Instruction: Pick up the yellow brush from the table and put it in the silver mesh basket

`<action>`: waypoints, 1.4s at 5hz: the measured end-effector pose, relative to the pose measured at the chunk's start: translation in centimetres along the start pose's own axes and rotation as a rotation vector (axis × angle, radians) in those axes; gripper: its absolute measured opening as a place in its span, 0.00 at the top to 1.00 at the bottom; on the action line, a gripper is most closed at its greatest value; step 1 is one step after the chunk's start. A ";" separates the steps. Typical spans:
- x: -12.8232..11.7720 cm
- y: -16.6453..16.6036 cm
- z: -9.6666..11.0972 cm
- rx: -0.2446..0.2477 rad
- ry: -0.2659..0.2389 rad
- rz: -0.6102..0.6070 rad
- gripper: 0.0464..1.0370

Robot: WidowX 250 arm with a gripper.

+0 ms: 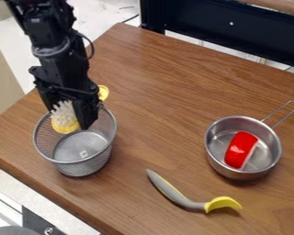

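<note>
Camera view: the pincer is gripping a yellow brush with white bristles at the mouth of a mesh basket. Farther out on the table, a grey-and-yellow utensil is lying near a metal pan, which is holding a red object.

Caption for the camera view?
Gripper holding a bristled yellow brush at a mesh basket; nearby, a yellow-tipped gray utensil and a steel saucepan containing a red object.
</note>
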State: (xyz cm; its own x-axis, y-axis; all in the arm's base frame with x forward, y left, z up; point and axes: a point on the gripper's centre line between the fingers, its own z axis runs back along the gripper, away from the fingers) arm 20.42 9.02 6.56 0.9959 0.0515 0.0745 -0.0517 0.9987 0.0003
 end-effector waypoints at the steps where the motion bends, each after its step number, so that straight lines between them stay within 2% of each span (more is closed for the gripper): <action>1: -0.1 -0.2 -0.5 0.032 0.040 0.003 0.24; 2: 0.3 0.1 -1.1 0.043 0.123 0.045 0.04; 5: 0.8 -0.2 -1.1 0.059 0.127 0.089 0.04; 7: 1.9 -0.6 -0.3 0.032 0.106 0.155 0.04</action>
State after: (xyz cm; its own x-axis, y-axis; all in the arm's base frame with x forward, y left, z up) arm 22.41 8.52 6.39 0.9780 0.2063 -0.0298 -0.2054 0.9783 0.0285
